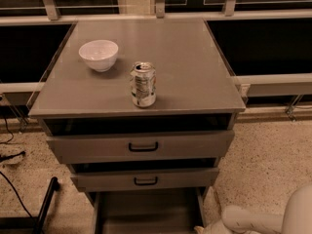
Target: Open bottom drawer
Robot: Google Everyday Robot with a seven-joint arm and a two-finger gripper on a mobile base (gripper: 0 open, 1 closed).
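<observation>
At the far left, black cables lie on the speckled floor, and a black bar leans near the lower left corner of the cabinet. On the grey counter, a white bowl stands toward the back left. A drink can stands upright to the right of the bowl and nearer to the front edge, apart from it.

Under the counter, the top drawer is a little out, with a dark gap above its front and a black loop handle at its centre. The middle drawer below is also slightly out and is narrower. The bottom drawer is under these two, at the lower edge of the view. It is drawn far out, so its bare grey inside is visible from above. Its front and handle are cut off by the frame.

The gripper is low at the bottom edge, just beside the right wall of the bottom drawer. Only a pale part of it shows, and I cannot tell whether it is released or clenched. The white arm goes from it to the lower right corner.
</observation>
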